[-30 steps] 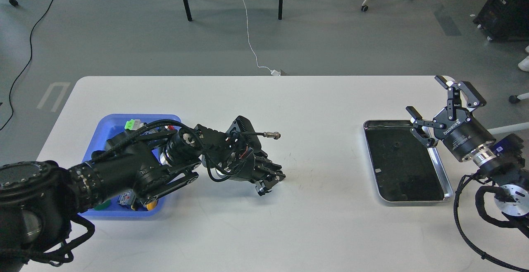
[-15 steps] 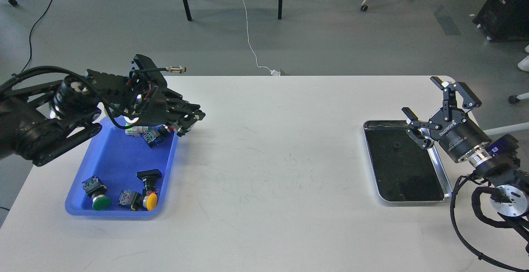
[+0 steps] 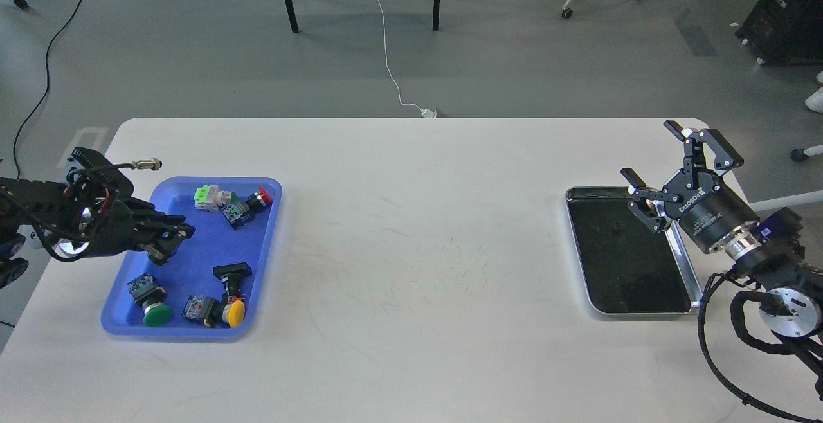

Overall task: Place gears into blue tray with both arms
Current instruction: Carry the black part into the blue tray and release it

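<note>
Left end effector (image 3: pixel 168 243) over blue tray (image 3: pixel 183 332) — closure unclear, right end effector (image 3: pixel 656 162) wide open

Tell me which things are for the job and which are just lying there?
For the job: blue tray, left tool, right tool. Gears: a tiny black one on the silver tray's lining.
Just lying about: switches, silver tray, floor cable.

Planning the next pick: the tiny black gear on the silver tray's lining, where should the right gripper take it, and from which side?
Grip the gear across its outer edge, coming straight down from above. It seems to lie flat on the silver tray lining, clear of the rim, so only its thin round edge offers opposing faces. The right gripper is open over the tray's far right corner. Teeth are too small to see.
</note>
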